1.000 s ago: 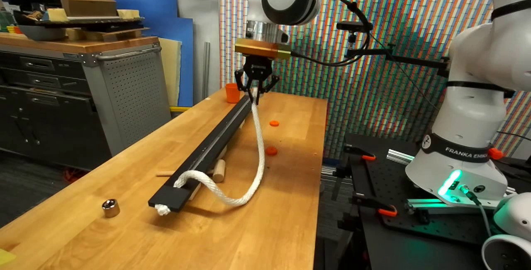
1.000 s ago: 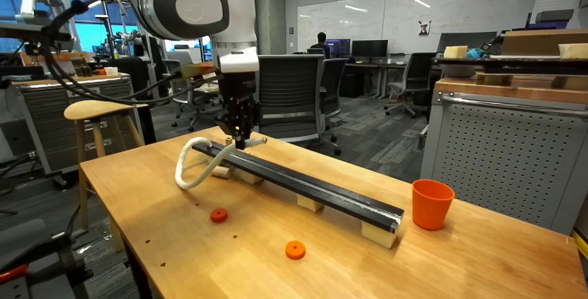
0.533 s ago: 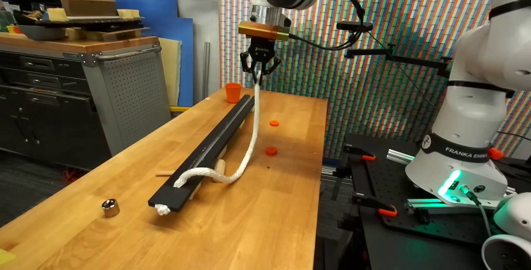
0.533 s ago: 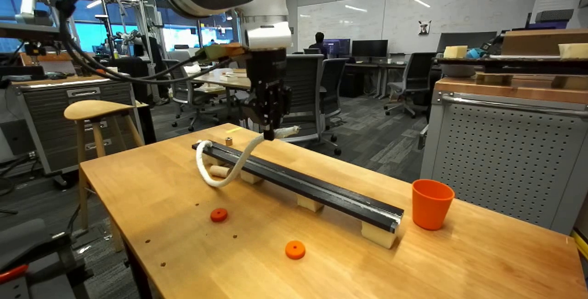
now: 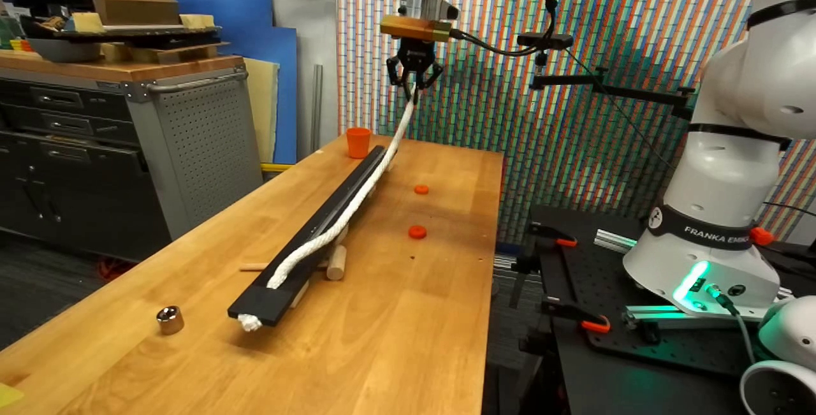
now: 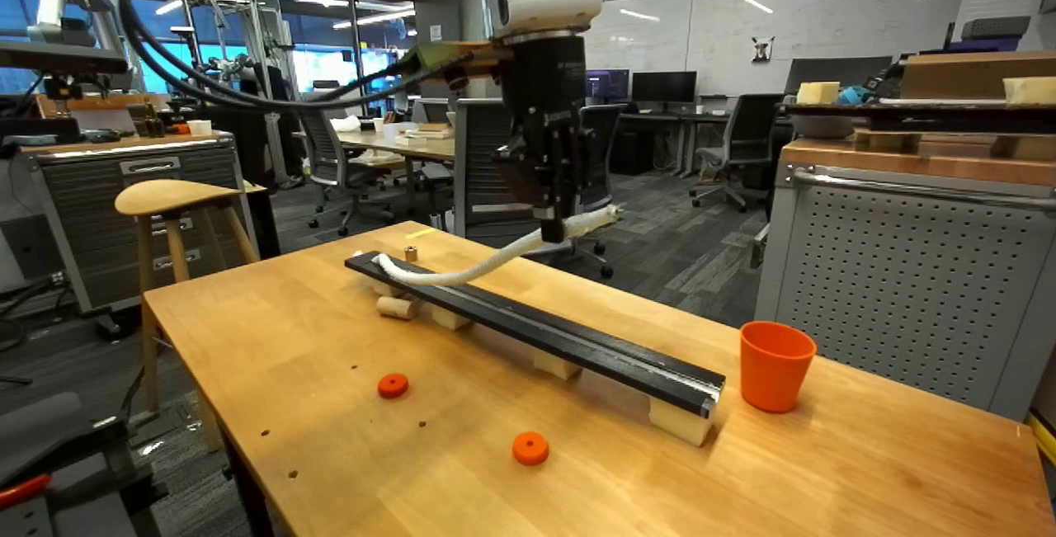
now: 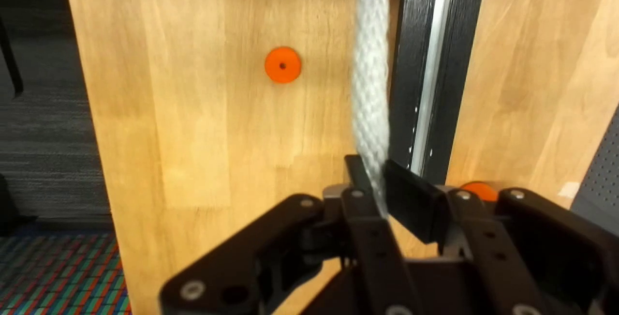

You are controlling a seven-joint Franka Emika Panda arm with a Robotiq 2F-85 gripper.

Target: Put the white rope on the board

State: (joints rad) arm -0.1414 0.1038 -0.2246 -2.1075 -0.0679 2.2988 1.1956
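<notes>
In an exterior view, a small metal cylinder (image 5: 170,320) sat nearest on the wooden desk (image 5: 408,338). Behind it, the white rope (image 5: 360,198) rested on the near end of the black board (image 5: 317,225), then sloped up to the pincer (image 5: 412,95), which pinched it near its free end. Farthest stood an orange cup (image 5: 358,143).

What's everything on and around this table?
table: one, tan, centre
blocks: four visible, cream, on table
board: one, black, on blocks
white rope: one, white, from board's end to gripper
wooden cylinder: one, tan, beside board
thin stick: one, tan, at board's edge
cup: one, orange, near board's other end
discs: two, orange, on table
metal piece: one, coppery, on table
yellow strip: one, yellow, table's edge
perforated cabinet: one, grey, beyond table
chairs: several, dark, background
robot arm: one, white, over table
gripper: one, black, holding white rope
</notes>
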